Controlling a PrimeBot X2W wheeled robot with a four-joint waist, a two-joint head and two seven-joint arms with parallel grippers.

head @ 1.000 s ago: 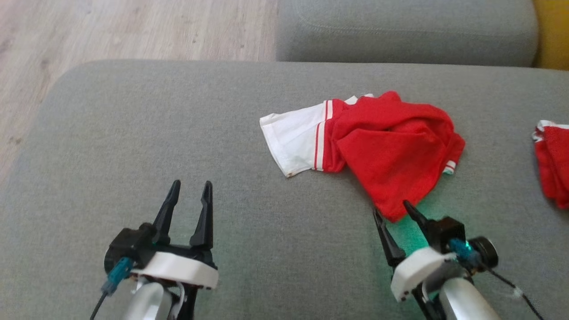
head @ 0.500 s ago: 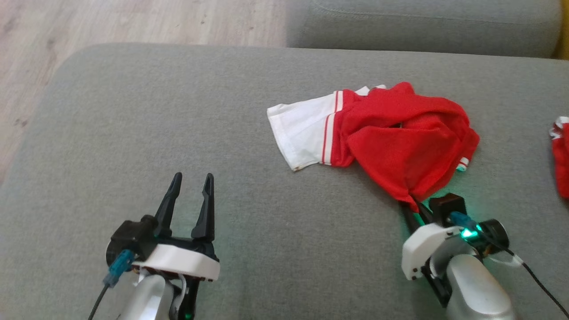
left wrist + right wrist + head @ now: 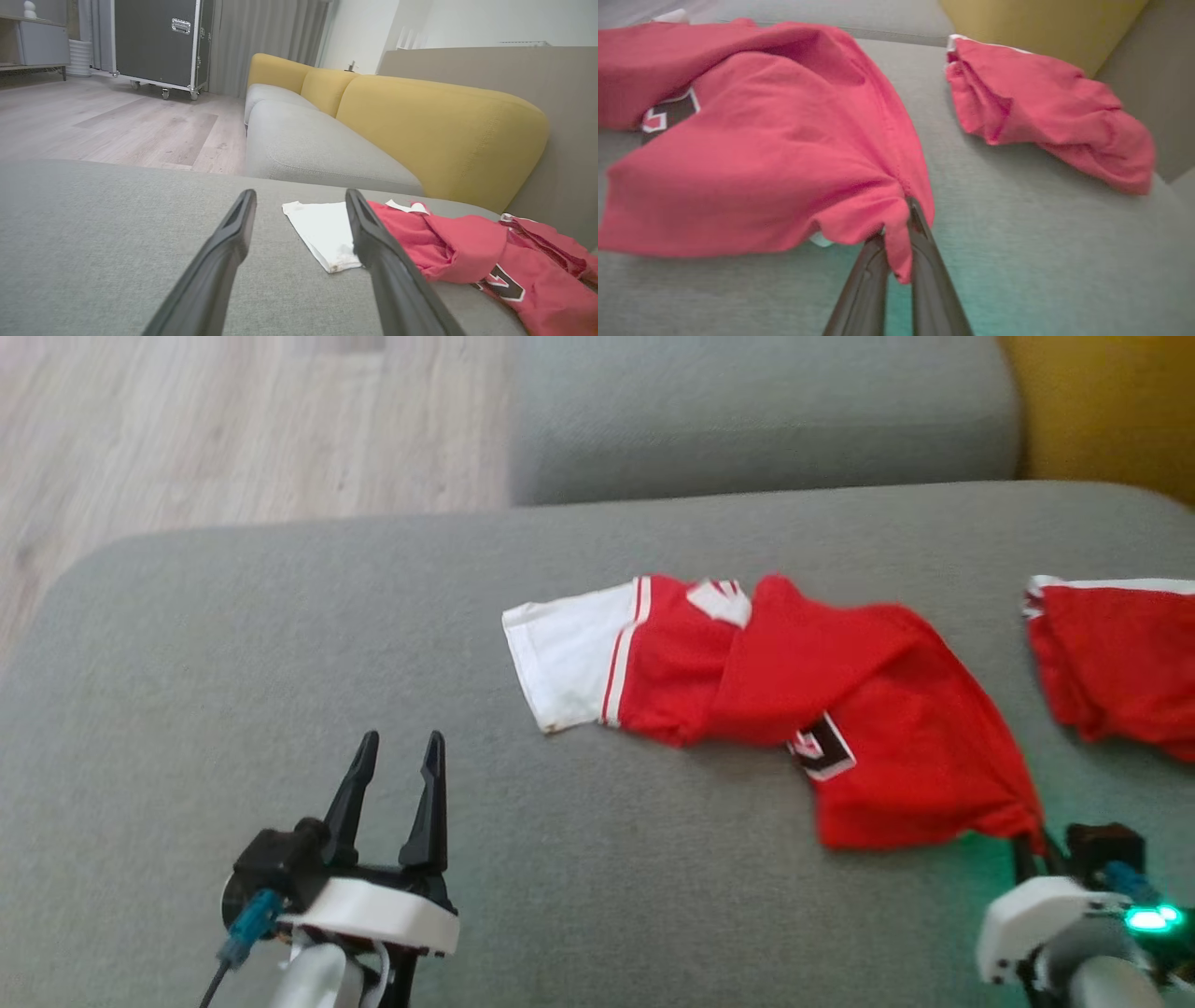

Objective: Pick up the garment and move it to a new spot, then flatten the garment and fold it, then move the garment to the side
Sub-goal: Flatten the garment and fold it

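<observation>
Garment (image 3: pixel 868 709) corner clamped in right tool (image 3: pixel 897 233), low over cushion (image 3: pixel 280 663), left tool (image 3: pixel 400 751) spread, empty, hovering

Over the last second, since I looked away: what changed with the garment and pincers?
The right pincer shut on the garment at its near corner and pulled it rightward, stretching it out. The left pincer stayed open; the other red garment stayed put.

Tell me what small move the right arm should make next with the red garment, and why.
Probably raise the right pincer: it is shut on a corner of the red garment, whose white end lies on the grey cushion, so lifting would free it for carrying. The left pincer is open, apart from it.
</observation>
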